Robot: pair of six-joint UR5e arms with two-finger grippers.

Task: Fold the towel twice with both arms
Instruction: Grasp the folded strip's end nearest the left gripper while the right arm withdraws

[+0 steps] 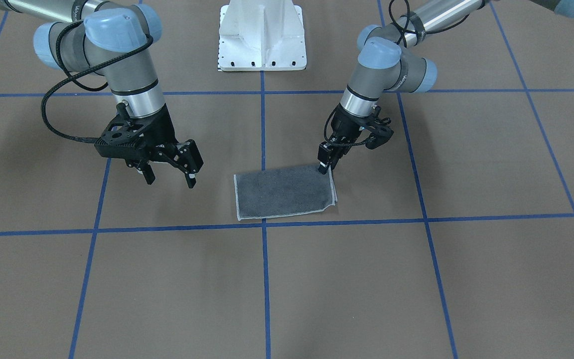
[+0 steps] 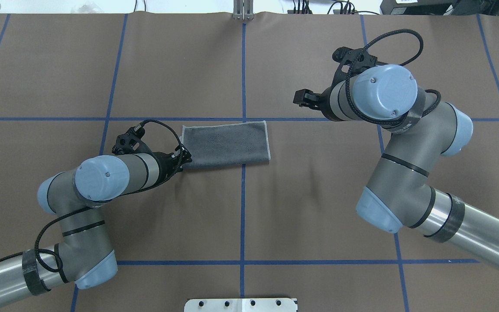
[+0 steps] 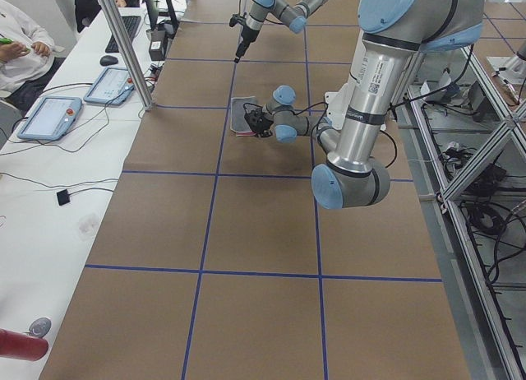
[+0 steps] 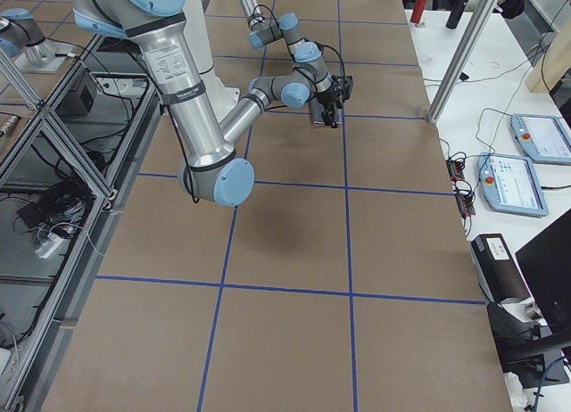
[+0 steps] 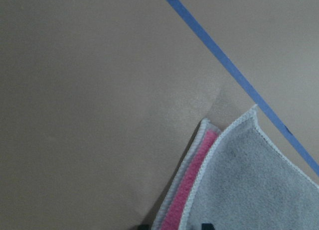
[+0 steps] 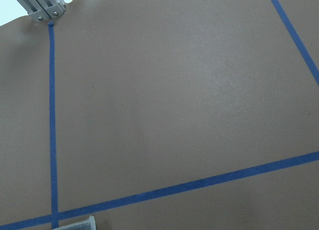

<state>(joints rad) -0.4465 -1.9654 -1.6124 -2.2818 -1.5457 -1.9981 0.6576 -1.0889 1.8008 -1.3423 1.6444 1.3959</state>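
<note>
Left gripper (image 1: 324,167) is down at the towel (image 1: 282,192), jaws drawn in on its corner, the one on my left and nearest my base; the wrist view shows the stitched edge running between the tips, so I read it as about to pinch both layers; right gripper (image 1: 170,177) is spread wide, holding nothing, hanging above the table (image 1: 416,279) well off the towel's other end.

Towel lies flat near the table's middle, across the centre tape line (image 1: 262,124); narrow rectangle, grey face up, pink face (image 5: 192,192) peeking out between the layers at my corner; so fold one looks done; fold two is the step in hand, at the grasp stage.

Next move, as I judge it: the short edge on my left goes up and over to the short edge on my right; I am about to grip only one corner of that edge, the far corner is free; right gripper needs to come in and either take that far corner or pin the opposite end; lift low and carry level, or the layers shear; they are already a bit offset at the corner.
</note>
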